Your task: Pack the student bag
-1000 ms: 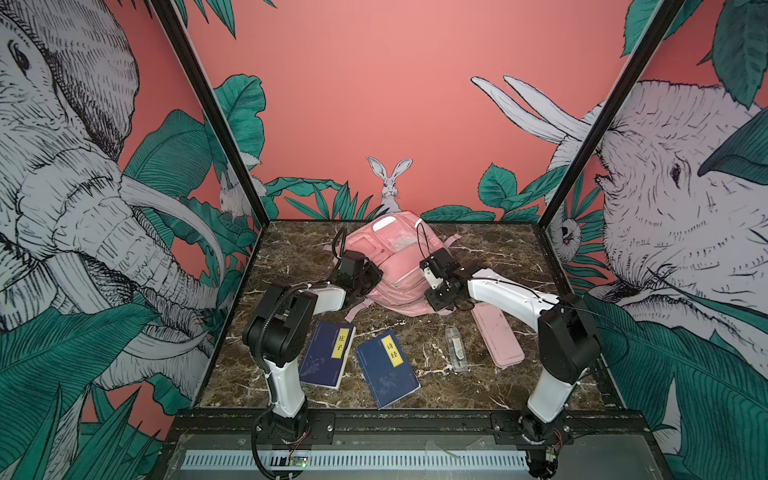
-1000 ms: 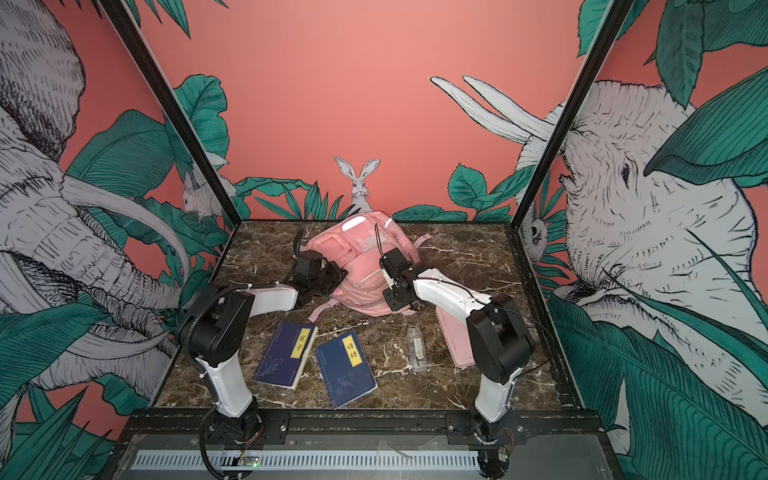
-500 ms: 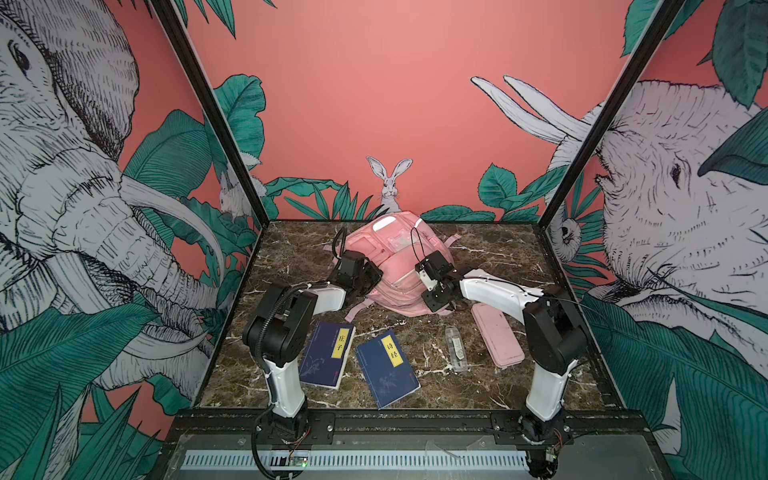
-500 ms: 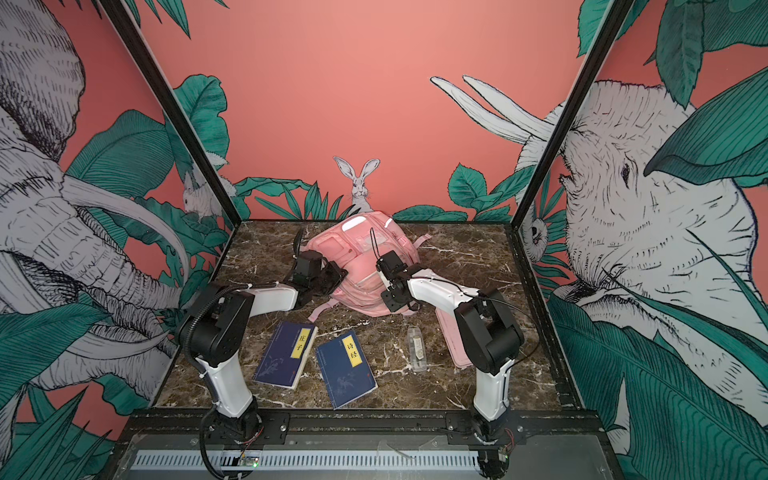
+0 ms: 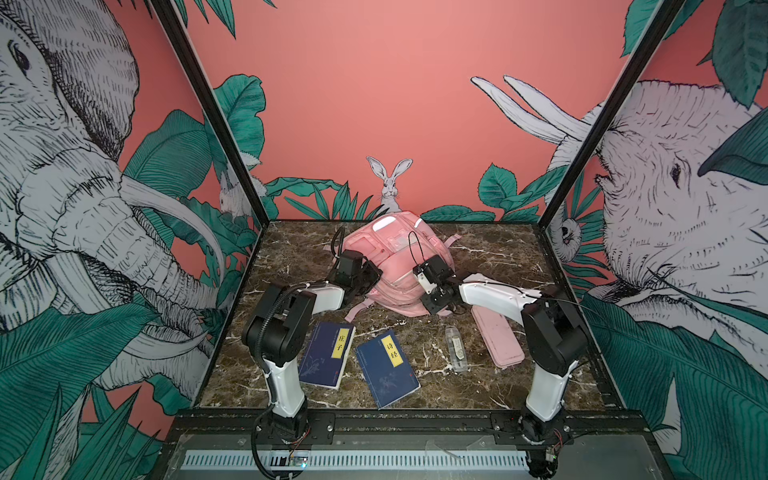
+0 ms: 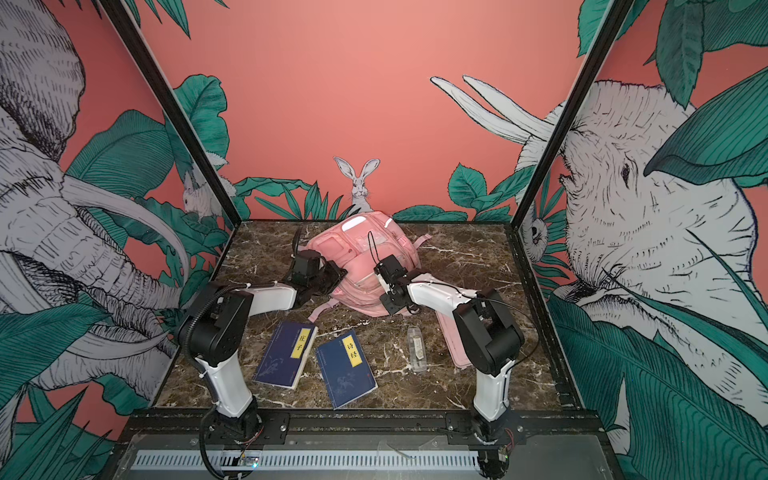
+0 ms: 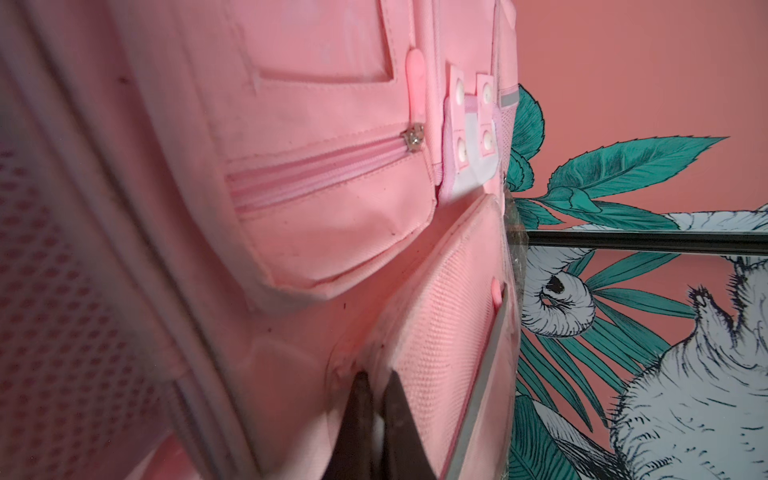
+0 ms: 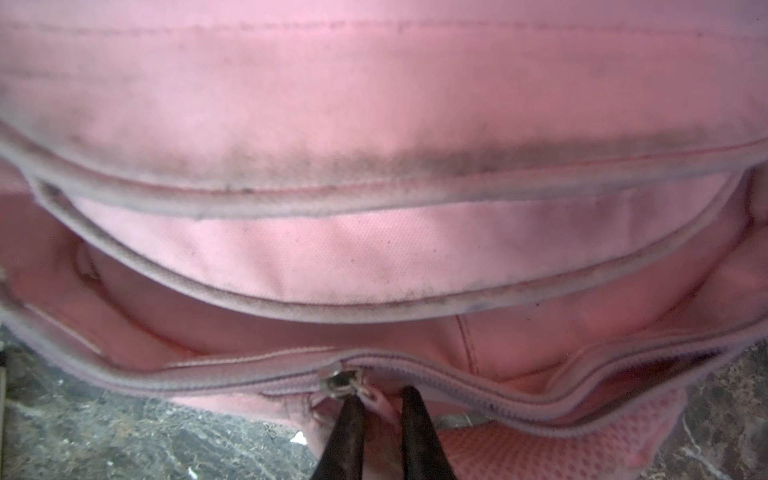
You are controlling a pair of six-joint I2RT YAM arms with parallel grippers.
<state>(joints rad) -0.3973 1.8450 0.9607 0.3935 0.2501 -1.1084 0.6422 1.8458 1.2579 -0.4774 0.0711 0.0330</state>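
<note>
Checking right gripper [image 8: 380, 395]: jaws narrow astride the zip pull [image 8: 376, 402], can't tell if I've clamped it; zip track [image 8: 540, 400] runs crosswise to them. Left gripper [image 7: 376, 376] pinched shut on the edge of the student bag [image 5: 395, 257]; bag lies back-centre on the table [image 5: 498, 257].

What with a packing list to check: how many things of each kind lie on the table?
student bag: 1
blue books: 2
pink pencil case: 1
small clear container: 1
Total: 5
</note>
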